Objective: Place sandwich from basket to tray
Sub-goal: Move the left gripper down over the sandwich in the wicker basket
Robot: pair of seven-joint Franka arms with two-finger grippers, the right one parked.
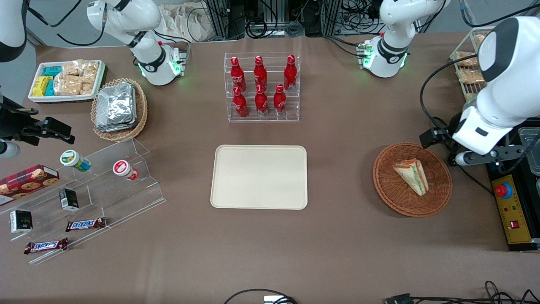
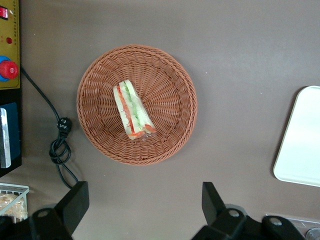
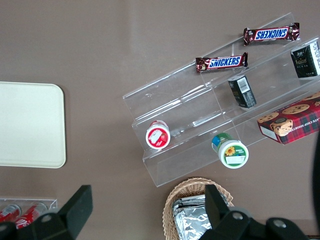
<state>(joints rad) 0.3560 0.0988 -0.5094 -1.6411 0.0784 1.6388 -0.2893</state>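
The sandwich, a pale wedge with green and orange-red layers, lies in the round reddish-brown basket toward the working arm's end of the table. The cream tray lies flat mid-table with nothing on it. My left gripper hangs high over the table beside the basket's rim, toward the working arm's end. It is open, its two black fingers spread wide with only bare table between them.
A yellow control box with a red button and a looped black cable lie beside the basket. A clear rack of red bottles stands farther from the camera than the tray. Snack shelves and a foil-packet basket sit toward the parked arm's end.
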